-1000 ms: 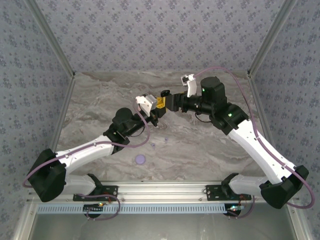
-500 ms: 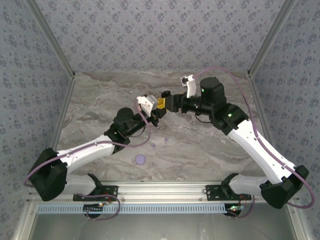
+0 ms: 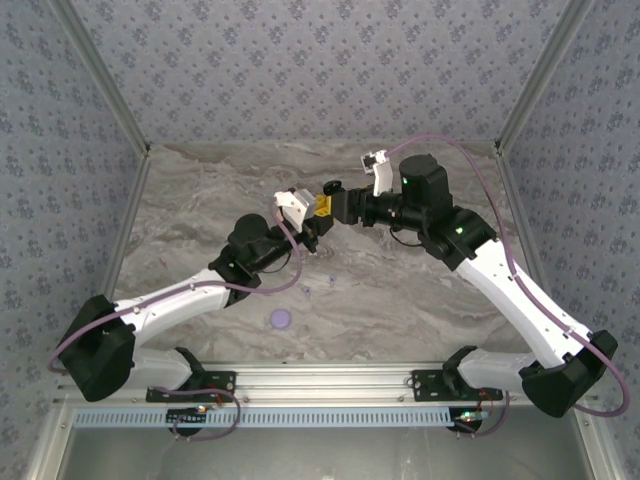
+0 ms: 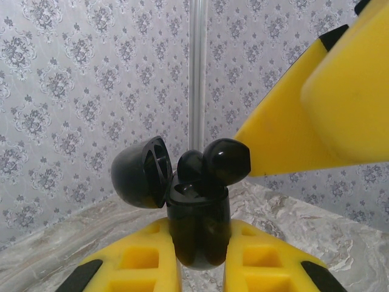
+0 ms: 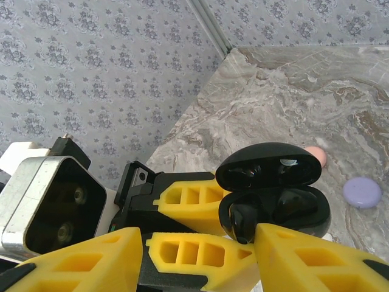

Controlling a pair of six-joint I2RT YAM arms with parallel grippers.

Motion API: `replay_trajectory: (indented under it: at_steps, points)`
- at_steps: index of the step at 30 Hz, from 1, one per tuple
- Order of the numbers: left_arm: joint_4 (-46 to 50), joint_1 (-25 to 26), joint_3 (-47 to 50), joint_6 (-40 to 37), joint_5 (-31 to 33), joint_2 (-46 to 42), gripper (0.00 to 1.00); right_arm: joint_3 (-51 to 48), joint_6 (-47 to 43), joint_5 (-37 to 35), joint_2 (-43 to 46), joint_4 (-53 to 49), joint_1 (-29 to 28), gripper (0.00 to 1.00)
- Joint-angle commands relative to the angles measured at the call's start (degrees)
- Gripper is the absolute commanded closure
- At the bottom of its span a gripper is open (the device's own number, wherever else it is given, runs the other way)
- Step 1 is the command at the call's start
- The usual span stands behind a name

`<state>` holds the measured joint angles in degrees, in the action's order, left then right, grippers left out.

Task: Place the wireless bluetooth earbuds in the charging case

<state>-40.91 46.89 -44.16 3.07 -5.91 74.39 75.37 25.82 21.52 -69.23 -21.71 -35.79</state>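
My left gripper (image 4: 198,252) is shut on the black charging case (image 4: 198,228), held upright above the table with its lid (image 4: 141,173) swung open to the left. Two black earbuds sit at the case's mouth: one (image 4: 191,165) behind, one (image 4: 227,160) in front. One yellow fingertip (image 4: 273,143) of my right gripper touches the front bud. In the right wrist view my right gripper (image 5: 200,240) stands open, its fingers wide apart, with the bud (image 5: 242,222) against the right finger (image 5: 304,258). From above, both grippers (image 3: 322,205) meet at mid-table.
A lavender disc (image 3: 281,319) lies on the marble table (image 3: 420,300) near the front, with two tiny lavender buds (image 3: 306,291) beyond it. In the right wrist view the lavender disc (image 5: 362,192) and a pale pink round thing (image 5: 316,156) lie beyond the case.
Hardly anything has moved; both grippers hold the same meeting point, with the left wrist edging very slightly away from the camera.
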Motion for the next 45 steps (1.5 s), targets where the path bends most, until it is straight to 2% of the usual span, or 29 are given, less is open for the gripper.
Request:
replay_trajectory:
  at_steps: [1, 28, 30, 33, 37, 41, 45]
  points:
    - [-1.3, 0.3, -2.3, 0.8, 0.5, 0.3, 1.00, 1.8, -0.9, 0.8, 0.1, -0.9, -0.4, 0.47]
    - [-0.9, 0.3, -2.5, 0.9, 0.1, 0.7, 1.00, 2.4, -2.0, -0.1, 0.5, -1.2, -0.4, 0.47]
    - [-0.9, 0.3, -2.2, 0.8, 0.1, 0.4, 1.00, 2.5, -3.1, -0.4, 2.0, -2.2, 0.6, 0.44]
    - [-1.0, 0.2, -1.6, 0.5, -0.7, -0.3, 1.00, 2.4, -5.1, 0.6, 4.6, -4.2, 4.1, 0.30]
    - [-0.7, -0.3, -0.7, 0.2, -5.7, -1.7, 1.00, 0.7, -6.6, 4.6, 7.8, -4.1, 9.8, 0.00]
    - [-1.3, -1.5, 0.2, 1.0, -13.1, -2.9, 1.00, -1.6, -6.1, 12.2, 8.0, -1.4, 13.5, 0.00]
    - [-1.6, -2.8, 0.0, 2.6, -20.7, -3.4, 1.00, -3.4, -3.4, 19.2, 5.4, 2.5, 13.6, 0.00]
